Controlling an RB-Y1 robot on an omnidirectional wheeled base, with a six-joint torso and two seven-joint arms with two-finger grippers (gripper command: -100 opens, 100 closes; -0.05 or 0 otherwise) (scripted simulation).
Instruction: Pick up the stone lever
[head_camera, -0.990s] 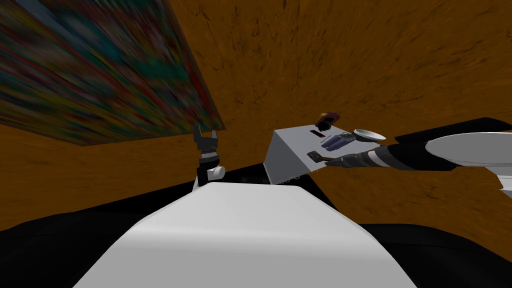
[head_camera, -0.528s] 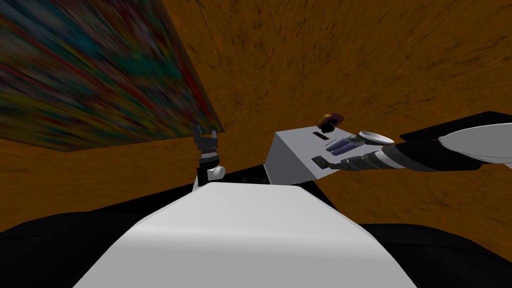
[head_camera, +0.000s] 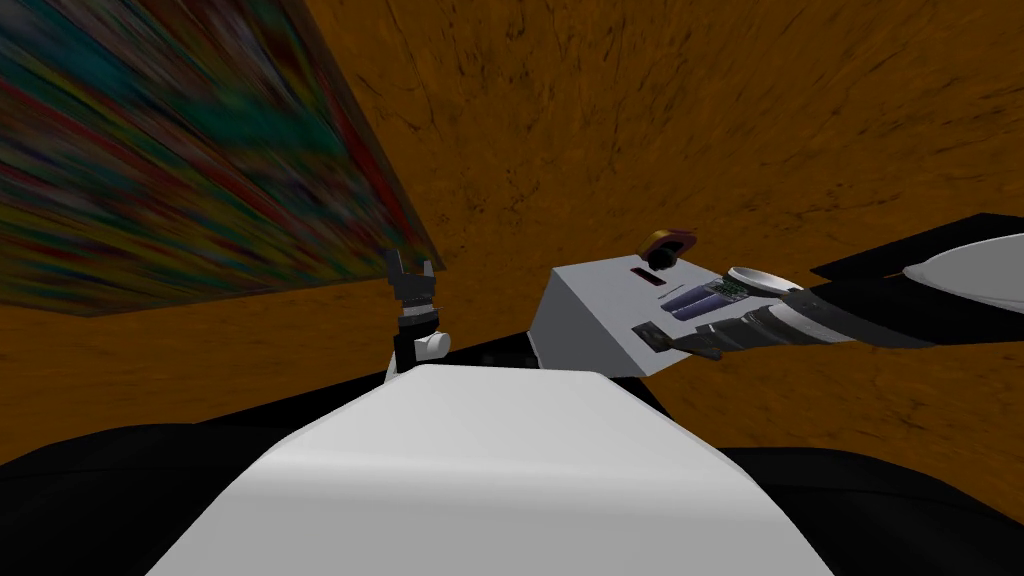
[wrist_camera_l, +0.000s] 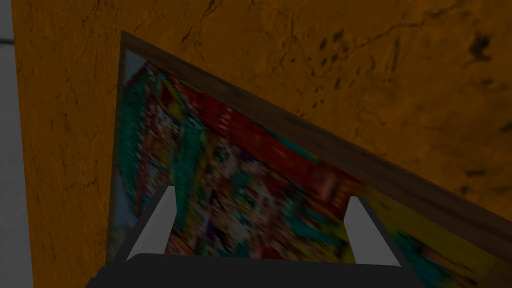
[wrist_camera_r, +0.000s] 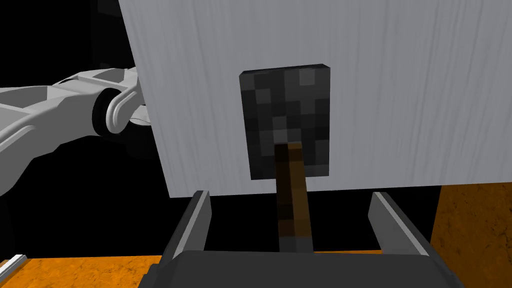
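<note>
The right pincer (wrist_camera_r: 290, 194) had re-aimed at the desk (wrist_camera_r: 400, 75) edge, blades wide astride the handle of the lever (wrist_camera_r: 286, 125); closing looked next. The left pincer (wrist_camera_l: 260, 196) gaped idle.

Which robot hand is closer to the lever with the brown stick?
Right. The right end effector is at the lever, its open fingers either side of the stick. The left end effector is raised well off to the side, away from it, also open.
</note>
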